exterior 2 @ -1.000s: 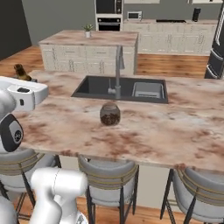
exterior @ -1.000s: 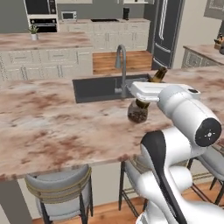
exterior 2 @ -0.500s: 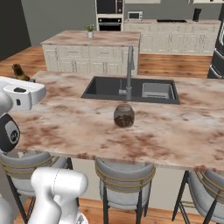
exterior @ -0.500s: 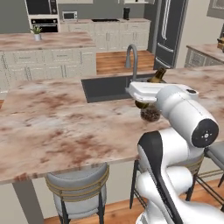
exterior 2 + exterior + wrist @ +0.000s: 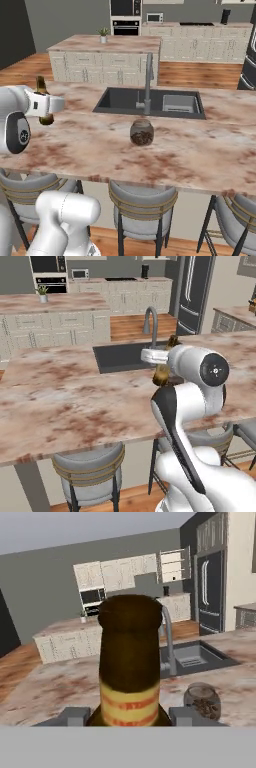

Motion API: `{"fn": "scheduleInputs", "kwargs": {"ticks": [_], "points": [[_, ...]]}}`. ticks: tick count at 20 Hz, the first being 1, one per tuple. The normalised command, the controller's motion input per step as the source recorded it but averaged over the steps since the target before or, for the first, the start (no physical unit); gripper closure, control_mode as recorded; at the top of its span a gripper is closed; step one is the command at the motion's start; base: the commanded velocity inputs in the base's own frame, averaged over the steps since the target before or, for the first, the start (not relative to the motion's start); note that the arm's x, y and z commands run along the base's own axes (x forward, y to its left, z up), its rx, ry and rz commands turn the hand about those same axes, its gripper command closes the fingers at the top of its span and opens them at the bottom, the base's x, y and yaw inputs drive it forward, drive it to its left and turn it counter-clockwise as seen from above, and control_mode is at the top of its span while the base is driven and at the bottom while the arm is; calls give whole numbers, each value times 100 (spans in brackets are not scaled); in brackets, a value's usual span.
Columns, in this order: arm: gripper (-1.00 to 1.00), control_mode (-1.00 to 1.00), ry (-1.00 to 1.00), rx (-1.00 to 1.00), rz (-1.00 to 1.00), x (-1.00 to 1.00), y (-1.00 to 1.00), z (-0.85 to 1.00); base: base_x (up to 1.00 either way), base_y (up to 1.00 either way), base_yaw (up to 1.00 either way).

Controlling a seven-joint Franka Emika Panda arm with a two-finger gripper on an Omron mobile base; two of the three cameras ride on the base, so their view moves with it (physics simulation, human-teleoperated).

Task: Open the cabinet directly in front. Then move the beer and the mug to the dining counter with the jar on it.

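You have the gripper clamped on the beer, upright above the dining counter, left of the jar.

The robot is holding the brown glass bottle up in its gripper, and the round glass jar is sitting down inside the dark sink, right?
Not quite. The gripper does hold the slim brown glass bottle, but the squat round glass jar isn't in the dark sink. The right base view shows it standing on the marbled stone counter, in front of the sink, near the grey faucet.
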Motion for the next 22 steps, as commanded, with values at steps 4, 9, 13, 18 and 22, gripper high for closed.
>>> {"fn": "scheduleInputs", "kwargs": {"ticks": [4, 9, 13, 18, 22], "points": [[100, -100, 65, -6, -6, 38, 0, -54, 0, 0, 0], [100, -100, 12, -8, -2, 14, 0, -25, 0, 0, 0], [100, -100, -7, -7, 0, 26, 8, -22, 0, 0, 0], [100, -100, 11, -21, 2, 18, -1, -83, 0, 0, 0], [100, -100, 6, -16, 6, 22, -10, -79, 0, 0, 0]]}}
